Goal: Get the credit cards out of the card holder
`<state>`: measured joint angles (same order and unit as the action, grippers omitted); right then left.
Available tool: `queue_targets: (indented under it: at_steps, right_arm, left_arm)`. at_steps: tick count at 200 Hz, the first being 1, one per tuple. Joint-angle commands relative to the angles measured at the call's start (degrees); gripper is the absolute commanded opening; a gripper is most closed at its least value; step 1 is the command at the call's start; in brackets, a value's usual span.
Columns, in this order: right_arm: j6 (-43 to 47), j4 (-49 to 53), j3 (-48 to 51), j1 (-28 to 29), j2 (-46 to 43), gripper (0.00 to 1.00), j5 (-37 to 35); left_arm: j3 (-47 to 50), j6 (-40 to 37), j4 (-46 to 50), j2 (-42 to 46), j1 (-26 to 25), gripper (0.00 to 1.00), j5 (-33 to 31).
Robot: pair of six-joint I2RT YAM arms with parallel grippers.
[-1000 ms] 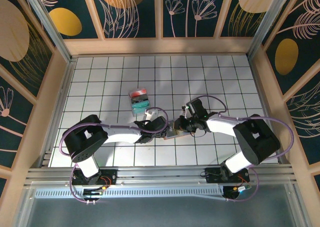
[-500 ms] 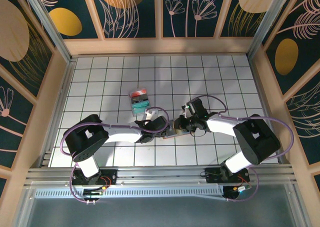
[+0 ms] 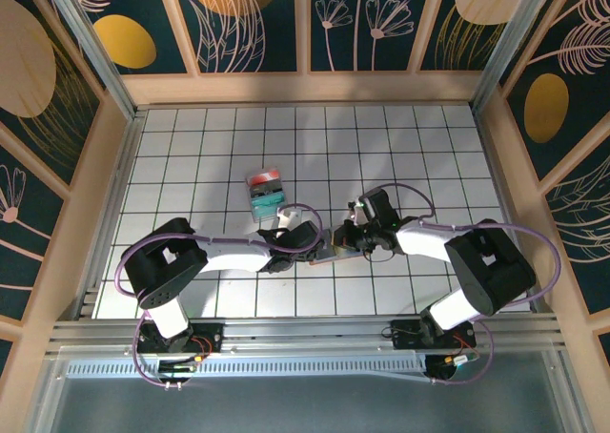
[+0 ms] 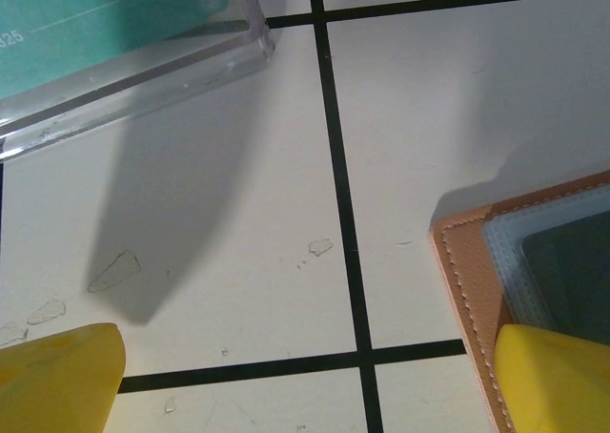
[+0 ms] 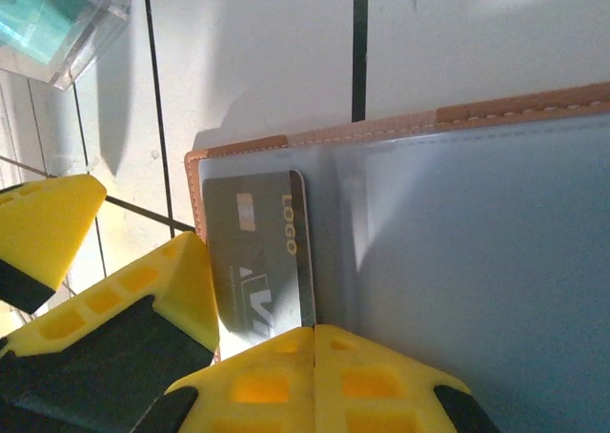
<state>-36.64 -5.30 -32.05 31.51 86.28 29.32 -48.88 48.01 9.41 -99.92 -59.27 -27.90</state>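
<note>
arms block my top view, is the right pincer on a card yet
Observer: Right pincer is shut, its tips at the corner of a dark card in the card holder; I cannot tell if it pinches the card.
Operator: is the holder open
Observer: Yes, it lies open with its clear pockets facing up.
Operator: and the left pincer
Observer: Left pincer is open, one finger over the holder's corner.

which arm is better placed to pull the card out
Right: the right gripper is shut on the card at its edge; the left gripper is open, one finger on the holder corner.
</note>
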Motion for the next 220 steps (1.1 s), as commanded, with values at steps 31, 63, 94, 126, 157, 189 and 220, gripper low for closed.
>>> queue_targets:
  at_steps: [31, 63, 94, 126, 157, 189, 220]
  right_arm:
    - [-2.52, -7.25, 1.20, 0.19, -0.56, 0.11, 5.92]
    - [-2.82, -8.28, 1.04, 0.20, 0.22, 0.13, 5.98]
    - [-3.07, -9.11, 0.94, 0.20, 1.13, 0.09, 6.27]
    - [-2.57, -7.65, 1.03, -1.04, 0.49, 0.00, 5.52]
    - [-1.16, -3.87, 1.12, -2.06, -1.12, 0.00, 2.85]
    - [0.12, -0.66, 1.12, -2.65, -2.19, 0.00, 0.53]
    - [0.76, 1.74, 1.01, -2.77, -2.86, 0.00, -1.56]
  left_arm:
    - [-0.51, -0.87, 1.98, -1.95, -0.29, 0.99, 0.92]
    - [-0.39, -0.84, 1.49, -1.88, -0.31, 0.99, 1.54]
    - [-0.42, -0.72, 1.49, -1.94, -0.26, 0.99, 1.72]
    - [-0.51, -0.37, 2.14, -1.90, -0.24, 0.99, 1.30]
    - [-0.74, 0.19, 3.55, -2.12, -0.28, 0.99, 0.28]
    - [-0.78, 0.28, 4.21, -2.23, -0.32, 0.99, -0.02]
    - [-0.63, 0.63, 4.82, -2.06, -0.29, 0.99, -0.82]
